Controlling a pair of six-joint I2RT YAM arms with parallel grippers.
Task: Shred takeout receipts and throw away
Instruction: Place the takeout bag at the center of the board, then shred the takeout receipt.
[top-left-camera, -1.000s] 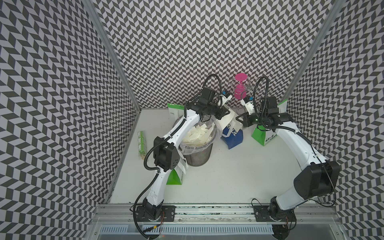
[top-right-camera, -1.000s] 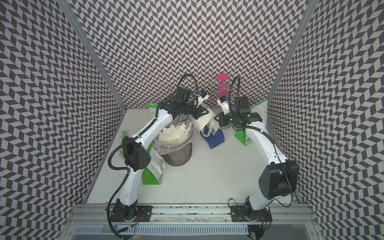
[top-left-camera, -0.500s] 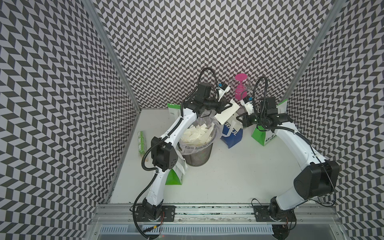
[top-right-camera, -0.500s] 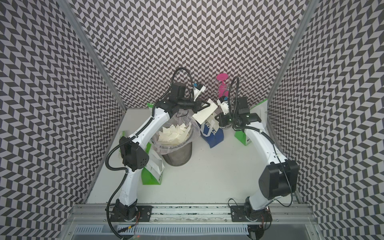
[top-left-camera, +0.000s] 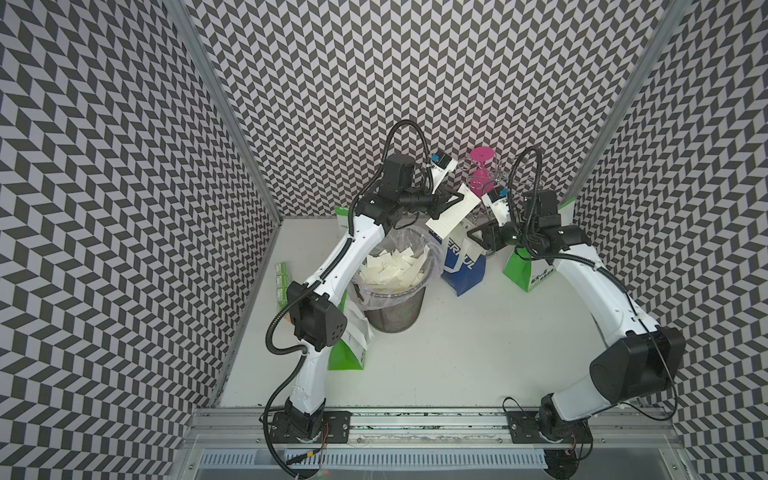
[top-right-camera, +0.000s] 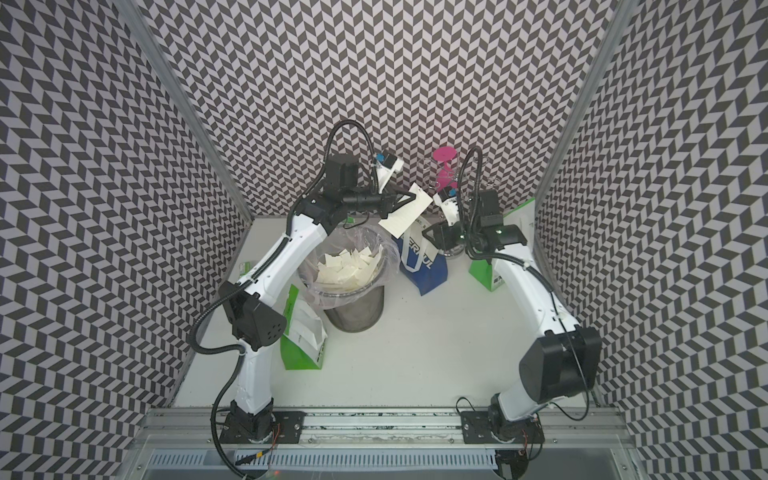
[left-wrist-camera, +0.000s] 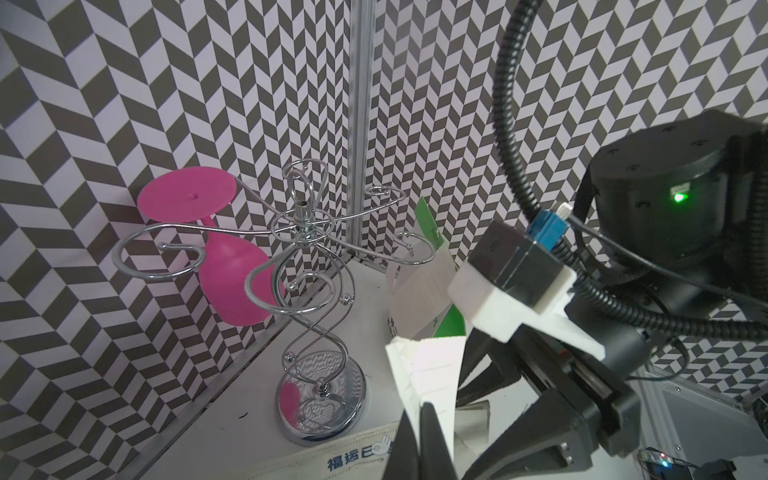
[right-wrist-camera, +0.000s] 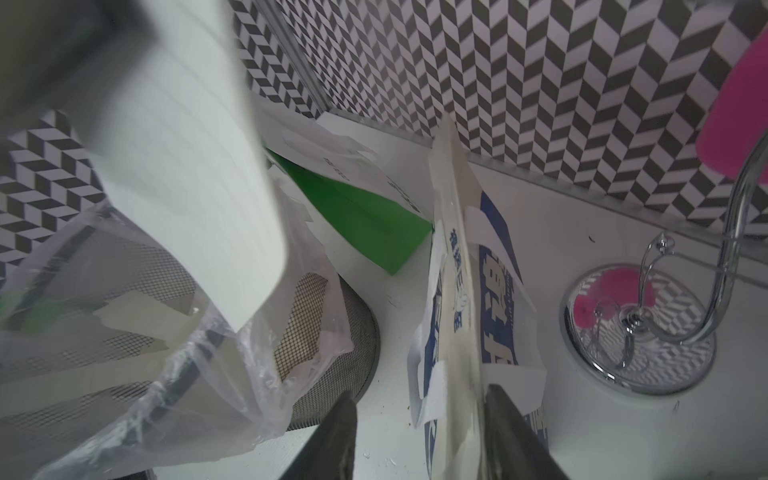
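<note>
Receipt (top-left-camera: 451, 214) pinched at upper end by left gripper (top-left-camera: 454, 202), hangs tilted over bin (top-left-camera: 395, 309) rim (scraps (top-left-camera: 395, 266) inside); right gripper (top-left-camera: 477, 237) spread, just beside, not gripping.

Pink goblet (left-wrist-camera: 228, 286), chrome rack (left-wrist-camera: 322, 415), possibly green cartons (top-left-camera: 281, 282)

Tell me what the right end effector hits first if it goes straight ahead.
Probably the blue-and-white paper bag; its top edge sits between the open jaws of the right end effector.
</note>
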